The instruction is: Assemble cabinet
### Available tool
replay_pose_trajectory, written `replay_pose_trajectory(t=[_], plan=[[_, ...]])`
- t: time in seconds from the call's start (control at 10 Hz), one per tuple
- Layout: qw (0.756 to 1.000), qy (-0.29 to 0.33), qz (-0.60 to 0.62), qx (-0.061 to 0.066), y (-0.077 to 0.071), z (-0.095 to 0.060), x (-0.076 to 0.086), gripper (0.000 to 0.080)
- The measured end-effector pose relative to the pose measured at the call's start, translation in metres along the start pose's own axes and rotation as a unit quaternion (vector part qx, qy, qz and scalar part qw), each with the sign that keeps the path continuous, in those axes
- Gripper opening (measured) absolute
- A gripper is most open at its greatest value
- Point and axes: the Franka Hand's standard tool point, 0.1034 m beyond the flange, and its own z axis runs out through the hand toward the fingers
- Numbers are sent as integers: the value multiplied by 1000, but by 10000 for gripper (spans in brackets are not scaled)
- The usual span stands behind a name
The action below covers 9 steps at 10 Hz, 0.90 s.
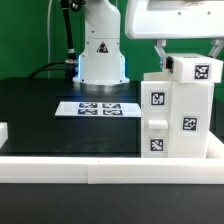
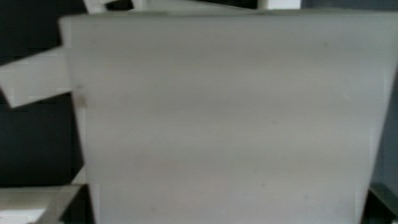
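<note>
Our hand [image 1: 186,52] hangs directly above the upright cabinet [image 1: 180,110], at the table's [image 1: 60,110] right in the exterior view; it grips the cabinet's tagged top block.

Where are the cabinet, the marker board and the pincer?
cabinet [image 1: 180,112], exterior view, its tagged front.
marker board [image 1: 100,108], exterior view, its middle tags.
pincer [image 1: 190,52], exterior view, between its fingers, above the cabinet.

No readable text; cabinet [image 1: 178,112] tags perhaps patterned.
</note>
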Motion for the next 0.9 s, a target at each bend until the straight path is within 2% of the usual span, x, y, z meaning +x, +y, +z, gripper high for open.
replay_pose_trajectory(t=[0.2, 0.4, 0.6, 0.7, 0.8, 0.9], plan=[[993, 1, 117, -1, 1, 0, 0, 561], [974, 2, 228, -3, 7, 0, 2, 561], [957, 3, 289, -4, 11, 0, 2, 561], [954, 3, 300, -4, 12, 0, 3, 621], [955, 2, 297, -4, 12, 0, 3, 743], [955, 2, 297, -4, 12, 1, 2, 743]])
